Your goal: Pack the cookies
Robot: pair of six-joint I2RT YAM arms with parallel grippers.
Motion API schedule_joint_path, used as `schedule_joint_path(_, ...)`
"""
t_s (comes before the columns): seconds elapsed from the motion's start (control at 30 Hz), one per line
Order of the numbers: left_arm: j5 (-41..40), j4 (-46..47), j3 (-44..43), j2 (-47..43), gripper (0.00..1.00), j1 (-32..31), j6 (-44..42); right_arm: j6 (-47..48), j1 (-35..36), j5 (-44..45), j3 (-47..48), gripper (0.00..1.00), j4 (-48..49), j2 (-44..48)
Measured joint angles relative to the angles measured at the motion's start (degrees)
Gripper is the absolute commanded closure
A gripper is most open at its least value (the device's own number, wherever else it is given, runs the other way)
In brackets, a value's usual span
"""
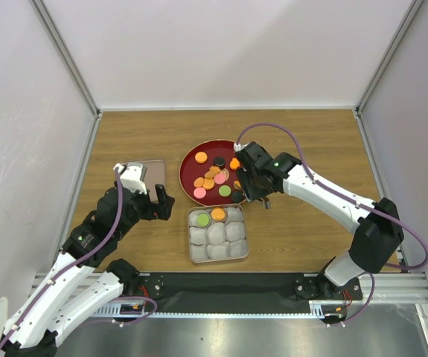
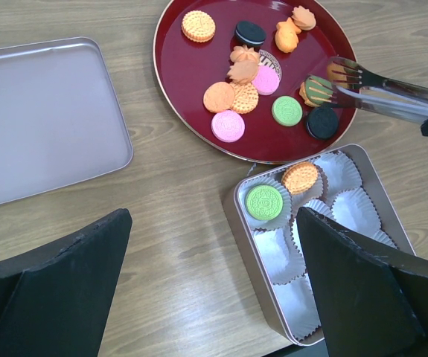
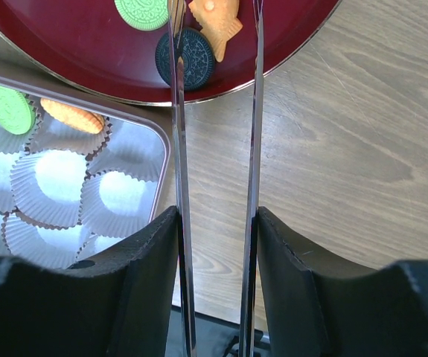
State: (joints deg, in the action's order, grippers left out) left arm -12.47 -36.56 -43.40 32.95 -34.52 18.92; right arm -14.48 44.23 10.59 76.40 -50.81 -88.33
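Several cookies lie on a round red plate: orange, pink, green and black. A square tin of pale paper cups holds a green cookie and an orange cookie. My right gripper is shut on metal tongs. In the right wrist view the tong arms stand apart over the plate's near right part, with an orange fish-shaped cookie between them and a black cookie beside it. My left gripper is open and empty above the table left of the tin.
The tin's grey lid lies flat at the left of the plate, also in the left wrist view. White walls close in the wooden table on three sides. The arm bases sit on a rail at the near edge.
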Motion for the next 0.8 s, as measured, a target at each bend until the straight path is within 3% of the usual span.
schedule_joint_path(0.8,0.0,0.0,0.0,0.0,0.0,-0.1,0.0,1.2,-0.4,-1.0,0.0,0.51,0.6,-3.2)
